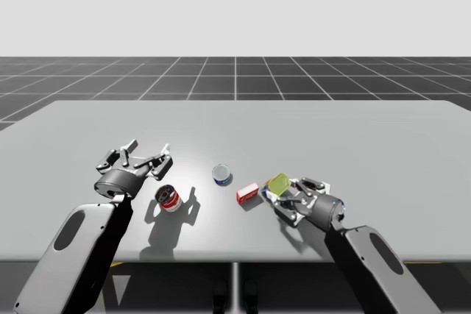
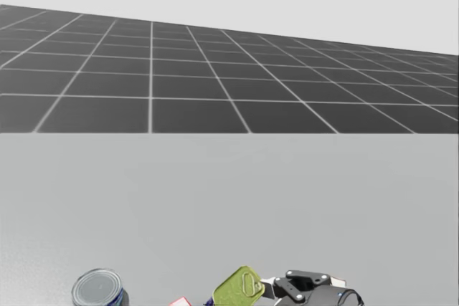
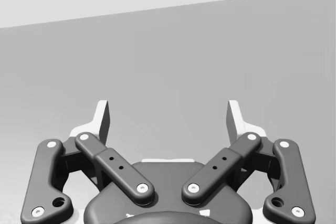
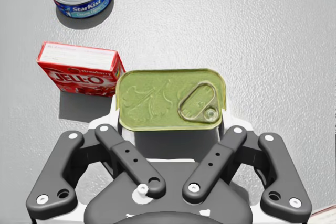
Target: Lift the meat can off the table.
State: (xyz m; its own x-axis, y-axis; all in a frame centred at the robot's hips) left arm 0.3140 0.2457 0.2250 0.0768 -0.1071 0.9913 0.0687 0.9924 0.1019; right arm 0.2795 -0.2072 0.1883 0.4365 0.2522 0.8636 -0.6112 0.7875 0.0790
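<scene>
At the left of the high view my left gripper (image 1: pixel 149 154) hangs over the desk (image 1: pixel 353 137) with its fingers spread wide and nothing between them. My left wrist view shows the same gap with bare desk ahead. Just to the right of it a red and white round can (image 1: pixel 169 198) stands upright. Further right, near the middle, is a low blue round can (image 1: pixel 222 175), and beside that a small red box (image 1: pixel 248 193).

The meat can (image 1: pixel 278 181), a flat rectangular can with an olive-green lid, comes next, just beside the red box and tilted with its lid turned up. My right gripper (image 1: pixel 285 190) is at it. In my right wrist view the can sits squarely between the fingers, its pull-ring lid facing the camera. The fingers seem to press its two short ends, though the can hides their tips.

My right wrist view shows the lid's ring and the box just beside the can, which the high view leaves vague. My head view shows the can's tilt from in front. I cannot tell whether it is free of the desk.
</scene>
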